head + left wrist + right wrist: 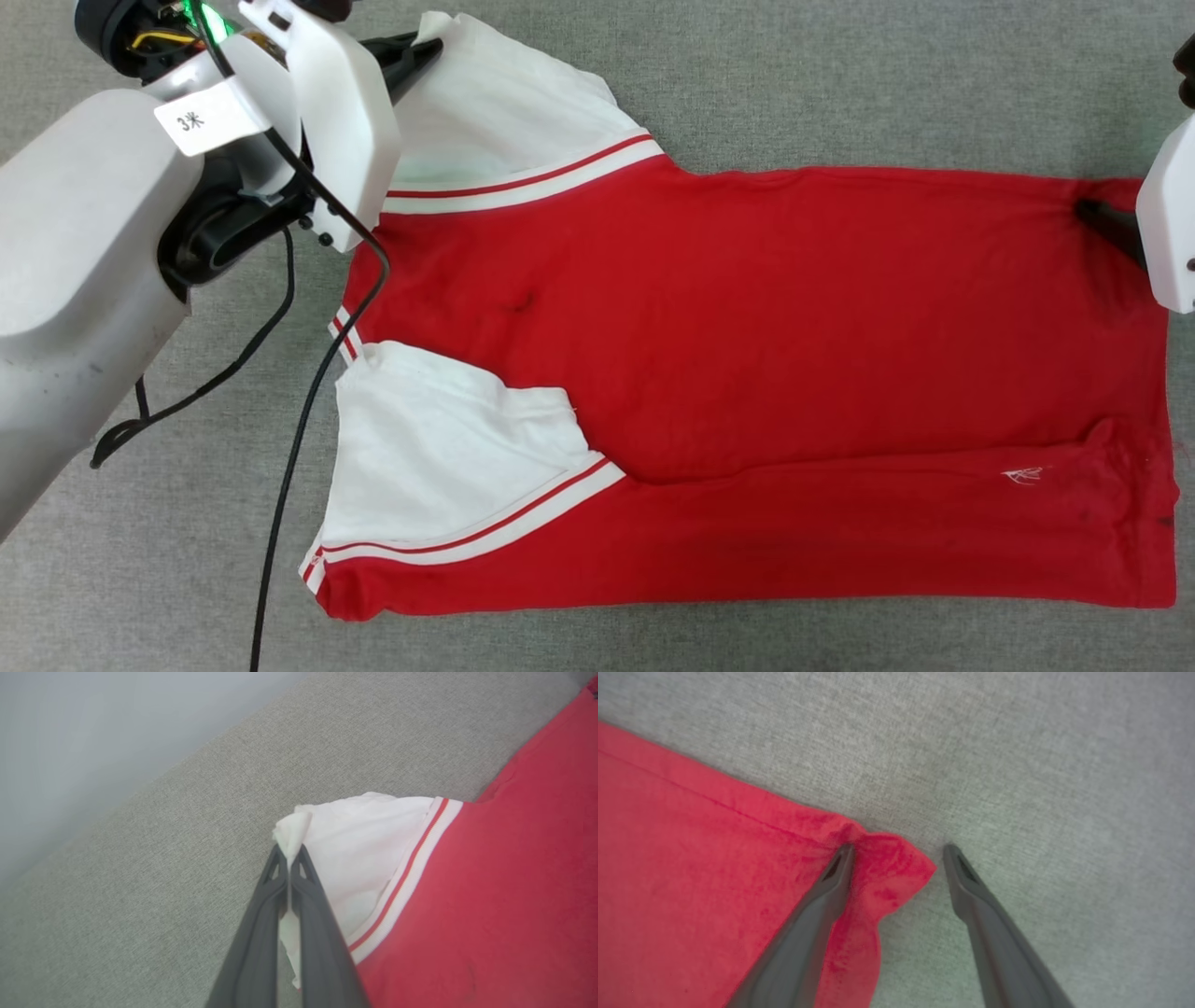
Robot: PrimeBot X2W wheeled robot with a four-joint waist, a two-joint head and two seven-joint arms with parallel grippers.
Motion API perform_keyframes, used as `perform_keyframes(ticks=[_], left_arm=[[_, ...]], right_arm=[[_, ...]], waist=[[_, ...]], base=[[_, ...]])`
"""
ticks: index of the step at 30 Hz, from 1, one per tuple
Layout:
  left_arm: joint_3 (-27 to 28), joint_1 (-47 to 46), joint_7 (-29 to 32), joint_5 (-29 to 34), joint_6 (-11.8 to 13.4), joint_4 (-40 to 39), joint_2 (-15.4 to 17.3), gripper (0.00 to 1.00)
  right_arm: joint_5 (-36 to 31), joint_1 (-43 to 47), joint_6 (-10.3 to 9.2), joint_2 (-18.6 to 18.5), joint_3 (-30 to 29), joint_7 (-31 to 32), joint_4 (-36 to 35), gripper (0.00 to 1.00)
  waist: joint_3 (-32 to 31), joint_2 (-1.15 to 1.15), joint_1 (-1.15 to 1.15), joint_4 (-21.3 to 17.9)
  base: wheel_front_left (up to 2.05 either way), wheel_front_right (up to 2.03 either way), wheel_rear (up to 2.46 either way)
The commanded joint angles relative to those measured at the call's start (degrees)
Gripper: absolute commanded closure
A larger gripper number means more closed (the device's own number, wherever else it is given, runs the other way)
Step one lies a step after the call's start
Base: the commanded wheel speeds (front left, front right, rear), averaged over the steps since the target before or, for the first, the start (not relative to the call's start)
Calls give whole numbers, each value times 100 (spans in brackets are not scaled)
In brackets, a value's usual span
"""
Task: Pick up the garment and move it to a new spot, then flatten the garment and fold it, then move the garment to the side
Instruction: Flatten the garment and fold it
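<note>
Left gripper (289,851) is clamped on the white sleeve end (355,849) of the red T-shirt (747,327), presumably to pull it flat; the shirt lies spread on the grey worktop (840,84), long axis crosswise, sleeves to the robot's left, hem right; right gripper (896,851) gapes astride a hem corner (903,870) (not pinching it).

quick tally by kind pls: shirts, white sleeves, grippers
shirt: 1
white sleeves: 2 (far sleeve, near sleeve)
grippers: 2 (left gripper shut on the shirt's far sleeve, right gripper open at a red corner)
total: 5
</note>
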Motion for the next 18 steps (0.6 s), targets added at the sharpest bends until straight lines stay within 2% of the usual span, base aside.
perform_keyframes(ticks=[1,3,9,18], left_arm=[[-13,-2,-38,5,-23,23,-5,100],[-15,34,-79,-12,-20,63,30,100],[-25,213,-297,-55,-32,200,84,100],[-103,946,-645,-175,123,-13,288,100]], right_arm=[[89,394,19,198,346,91,226,0],[122,321,19,161,385,-135,245,100],[195,52,8,110,327,-1073,287,100],[439,511,8,28,514,-2237,136,100]], waist=[[-7,0,1,-8],[-38,0,1,-25],[-330,0,1,-80],[-1053,0,1,-115]], base=[[0,0,0],[0,0,0],[0,0,0],[0,0,0]])
